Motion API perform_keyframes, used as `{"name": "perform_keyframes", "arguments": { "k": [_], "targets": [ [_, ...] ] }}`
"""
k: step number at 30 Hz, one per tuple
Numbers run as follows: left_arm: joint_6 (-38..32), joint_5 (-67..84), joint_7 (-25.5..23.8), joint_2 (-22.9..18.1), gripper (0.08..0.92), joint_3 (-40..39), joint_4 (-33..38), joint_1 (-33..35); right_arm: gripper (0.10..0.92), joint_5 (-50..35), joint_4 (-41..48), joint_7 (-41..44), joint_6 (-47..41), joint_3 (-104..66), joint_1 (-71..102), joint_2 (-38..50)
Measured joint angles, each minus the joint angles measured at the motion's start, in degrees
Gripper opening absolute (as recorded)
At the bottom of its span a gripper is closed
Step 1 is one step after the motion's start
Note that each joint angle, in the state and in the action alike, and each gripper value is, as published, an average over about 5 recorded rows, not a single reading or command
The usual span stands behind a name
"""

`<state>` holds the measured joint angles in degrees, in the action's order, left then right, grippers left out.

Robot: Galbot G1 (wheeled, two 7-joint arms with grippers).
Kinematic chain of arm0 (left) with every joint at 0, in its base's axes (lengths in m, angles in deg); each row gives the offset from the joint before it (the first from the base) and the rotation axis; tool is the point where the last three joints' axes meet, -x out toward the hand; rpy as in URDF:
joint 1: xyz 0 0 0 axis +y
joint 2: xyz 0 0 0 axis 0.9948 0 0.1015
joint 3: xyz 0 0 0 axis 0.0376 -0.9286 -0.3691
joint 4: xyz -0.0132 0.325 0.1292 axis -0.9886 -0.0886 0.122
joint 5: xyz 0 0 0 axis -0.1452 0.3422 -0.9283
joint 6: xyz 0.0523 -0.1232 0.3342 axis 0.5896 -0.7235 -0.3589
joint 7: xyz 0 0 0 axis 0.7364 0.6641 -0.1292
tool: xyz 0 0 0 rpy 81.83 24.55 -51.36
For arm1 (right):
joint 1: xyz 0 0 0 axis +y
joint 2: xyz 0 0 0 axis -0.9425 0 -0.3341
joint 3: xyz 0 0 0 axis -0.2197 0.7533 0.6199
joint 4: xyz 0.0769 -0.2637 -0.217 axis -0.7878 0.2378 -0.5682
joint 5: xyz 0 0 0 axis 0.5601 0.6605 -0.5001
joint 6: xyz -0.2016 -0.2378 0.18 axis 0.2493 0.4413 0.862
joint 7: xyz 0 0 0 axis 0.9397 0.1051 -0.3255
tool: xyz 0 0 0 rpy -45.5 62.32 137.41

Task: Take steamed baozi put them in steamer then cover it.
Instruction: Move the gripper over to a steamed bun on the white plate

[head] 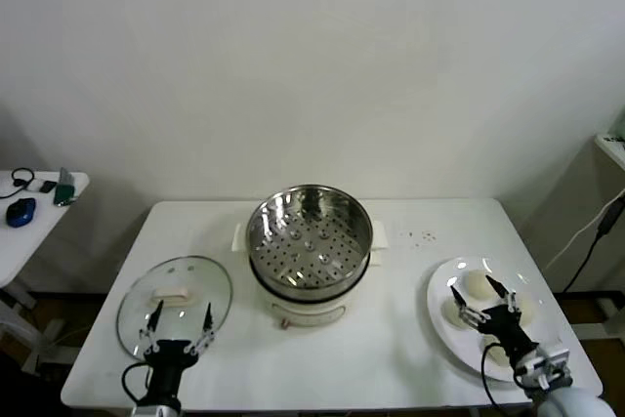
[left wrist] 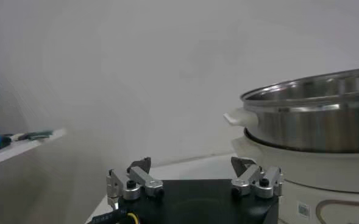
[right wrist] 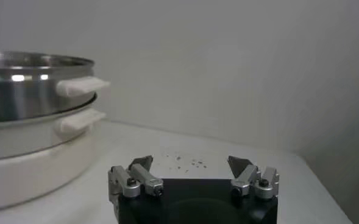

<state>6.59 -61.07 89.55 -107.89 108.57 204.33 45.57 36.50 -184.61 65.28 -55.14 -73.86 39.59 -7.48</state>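
The steamer [head: 309, 241], a shiny perforated steel basket on a cream-white pot base, stands empty mid-table; it also shows in the left wrist view [left wrist: 313, 122] and the right wrist view [right wrist: 27, 85]. The cover [head: 146, 290], a clear glass lid with a cream bar handle, lies flat to its left. Several steamed baozi [head: 477, 283] rest on a white plate [head: 435, 317] at the right. My left gripper [head: 182, 314] [left wrist: 190, 163] hovers open over the cover's near edge. Above the baozi, my right gripper [head: 472, 287] [right wrist: 189, 162] also stands open. Neither holds anything.
The white table [head: 391, 358] carries a few dark specks [head: 422, 236] behind the plate. A small side table [head: 39, 222] at far left holds a blue mouse [head: 20, 210] and small items. Cables [head: 596, 236] hang at the far right.
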Motion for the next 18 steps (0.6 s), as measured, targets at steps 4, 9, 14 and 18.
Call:
{"name": "perform_keyframes", "arguments": {
  "k": [4, 9, 14, 18],
  "targets": [
    [-0.2, -0.1, 0.0, 0.0, 0.823, -0.2, 0.1, 0.3, 0.823, 1.7, 2.4, 6.0, -2.3, 3.4, -5.2, 6.1],
    [-0.4, -0.1, 0.1, 0.3, 0.823, -0.3, 0.2, 0.6, 0.823, 5.2, 7.0, 17.3, -4.4, 10.2, -14.6, 15.4],
    [-0.4, 0.0, 0.1, 0.9, 0.823, -0.4, -0.2, 0.4, 0.823, 9.4, 11.6, 27.0, -4.8, 18.7, -24.1, 21.9],
    [-0.1, 0.1, 0.1, 1.2, 0.823, -0.6, -0.5, -0.1, 0.823, 13.1, 15.2, 33.0, -4.5, 27.3, -32.9, 24.7]
  ]
}}
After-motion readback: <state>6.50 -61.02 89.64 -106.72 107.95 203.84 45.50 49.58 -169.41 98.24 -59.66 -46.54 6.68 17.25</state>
